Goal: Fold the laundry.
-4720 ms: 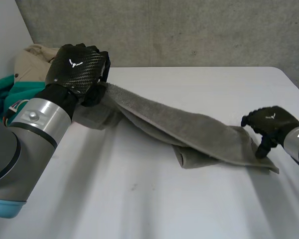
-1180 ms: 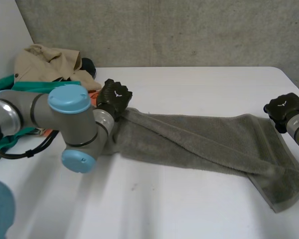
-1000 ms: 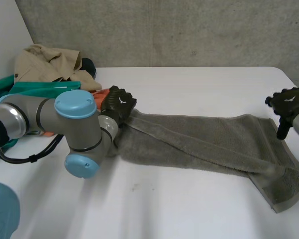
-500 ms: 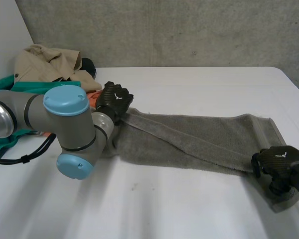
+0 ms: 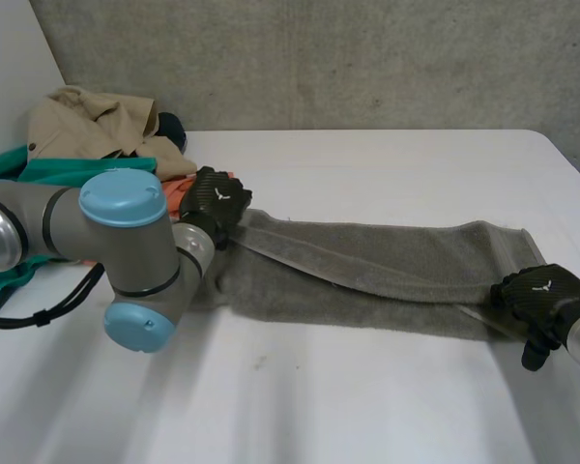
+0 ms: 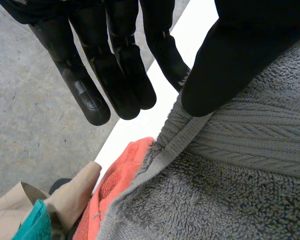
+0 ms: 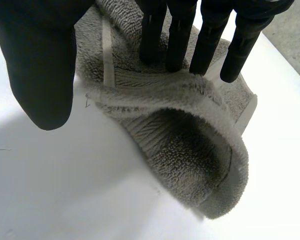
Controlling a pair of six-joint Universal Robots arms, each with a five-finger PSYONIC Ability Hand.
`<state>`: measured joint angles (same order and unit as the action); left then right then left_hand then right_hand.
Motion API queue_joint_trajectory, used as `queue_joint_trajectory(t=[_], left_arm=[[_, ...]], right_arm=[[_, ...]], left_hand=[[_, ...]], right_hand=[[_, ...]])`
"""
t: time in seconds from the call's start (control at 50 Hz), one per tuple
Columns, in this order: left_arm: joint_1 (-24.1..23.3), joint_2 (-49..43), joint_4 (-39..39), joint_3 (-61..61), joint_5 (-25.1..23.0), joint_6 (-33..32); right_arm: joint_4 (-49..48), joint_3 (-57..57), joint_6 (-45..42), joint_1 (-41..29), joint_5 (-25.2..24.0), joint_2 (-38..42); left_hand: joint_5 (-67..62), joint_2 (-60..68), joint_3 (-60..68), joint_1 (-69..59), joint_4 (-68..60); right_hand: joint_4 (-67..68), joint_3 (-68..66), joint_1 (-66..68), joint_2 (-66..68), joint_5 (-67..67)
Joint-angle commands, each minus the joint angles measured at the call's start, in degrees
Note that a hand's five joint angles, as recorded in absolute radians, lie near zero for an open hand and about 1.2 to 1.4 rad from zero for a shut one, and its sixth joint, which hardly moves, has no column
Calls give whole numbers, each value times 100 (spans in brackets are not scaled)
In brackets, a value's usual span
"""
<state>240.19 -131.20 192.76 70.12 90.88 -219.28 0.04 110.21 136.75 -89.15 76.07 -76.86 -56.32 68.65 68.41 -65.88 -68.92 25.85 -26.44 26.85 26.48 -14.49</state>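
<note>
A grey towel (image 5: 387, 259) lies stretched in a long, loosely doubled band across the white table (image 5: 367, 396). My left hand (image 5: 216, 201) is at its left end. There, in the left wrist view, the thumb (image 6: 230, 55) pinches the towel's hem (image 6: 175, 145) against the straight fingers (image 6: 115, 65). My right hand (image 5: 541, 295) rests on the near right corner. Its straight fingertips (image 7: 180, 35) press into the towel (image 7: 190, 145), which bulges in a rolled fold under the palm. The thumb (image 7: 40, 65) stands apart over bare table.
Behind the left arm a pile of clothes sits at the table's far left: a beige garment (image 5: 92, 116), a teal one (image 5: 48, 174) and an orange cloth (image 5: 179, 188) (image 6: 117, 185) touching the towel's end. The table's right edge runs close beside my right hand.
My right hand came down from the towel's far right corner to its near right corner, and the trailing corner has been drawn in under it. The left hand has come down too.
</note>
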Motion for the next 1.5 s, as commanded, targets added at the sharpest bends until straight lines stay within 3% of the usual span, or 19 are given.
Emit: queue_joint_trajectory(t=[0.02,0.06,0.08,0.1,0.2,0.24,0.36,0.46,0.6,0.66,0.8,0.88,0.96,0.98,1.06,1.28,1.5], left_arm=[[54,-2,-1,37,0,0],[54,15,-36,54,0,8],[54,33,-54,72,0,8],[63,59,-72,89,0,8],[124,462,-247,291,0,8],[142,647,-344,388,0,8],[150,1577,-975,932,-26,218],[142,2089,-1407,1276,-61,342],[142,1985,-1847,1479,-96,272],[185,1495,-1716,1217,-88,202],[344,622,-1084,-348,-70,-220],[484,402,31,-1376,-88,-396],[511,402,2066,-2045,-27,-414],[511,411,2368,-2063,-17,-413],[467,446,2969,-2099,79,-378],[493,745,2398,-957,246,79],[353,675,2284,624,-79,105]], right_arm=[[-408,-157,-113,-6,4,365],[-540,-184,-183,-6,4,426],[-680,-201,-271,12,13,435],[-751,-228,-315,20,21,435],[-883,-473,-552,82,101,251],[-779,-701,-596,143,144,-177],[423,-1544,-693,468,109,-848],[2171,-2546,-763,837,-22,-804],[3133,-3040,-1317,882,-5,109],[2818,-3330,-1326,838,83,531],[1299,-4313,-326,206,390,1463],[-10,-5061,491,-119,715,1534],[-1627,-5439,1327,-304,1049,1394],[-2222,-5457,1580,-296,1146,1271],[-3043,-5475,1794,-322,1182,1174],[-2782,-5150,1794,-384,804,1454],[-1253,-4395,1487,-349,259,2316]], left_hand=[[-1368,1135,1159,-1412,-1108],[-1368,1135,1159,-1412,-1108],[-1368,1135,1159,-1412,-1108],[-1368,1135,1159,-1412,-1108],[-1368,1135,1159,-1412,-1108],[-1368,1135,1159,-1412,-1108],[-1368,1135,1159,-1412,-1108],[-1368,1135,1159,-1412,-1108],[-1368,1135,1159,-1412,-1108],[-1368,1135,1159,-1412,-1108],[-1368,1135,1159,-1412,-1108],[-1368,1135,1159,-1412,-1108],[-1368,1135,1159,-1412,-1108],[-1368,1135,1159,-1412,-1108],[-1368,1135,1159,-1412,-1108],[-1368,1135,1159,-1412,-1108],[-1368,1135,1159,-1412,-1108]], right_hand=[[1262,-1202,1162,1199,-1398],[2521,-2462,2421,2458,-2657],[4393,-4334,4293,4330,-4529],[5405,-5346,5305,5342,-5541],[5415,-5356,5315,5352,-5551],[5415,-5356,5315,5352,-5551],[5415,-5356,5315,5352,-5551],[5415,-5356,5315,5352,-5551],[5415,-5356,5315,5352,-5551],[5415,-5356,5315,5352,-5551],[5415,-5356,5315,5352,-5551],[5415,-5356,5315,5352,-5551],[5415,-5356,5315,5352,-5551],[5415,-5356,5315,5352,-5551],[5415,-5356,5315,5352,-5551],[5415,-5356,5315,5352,-5551],[5415,-5356,5315,5352,-5551]])
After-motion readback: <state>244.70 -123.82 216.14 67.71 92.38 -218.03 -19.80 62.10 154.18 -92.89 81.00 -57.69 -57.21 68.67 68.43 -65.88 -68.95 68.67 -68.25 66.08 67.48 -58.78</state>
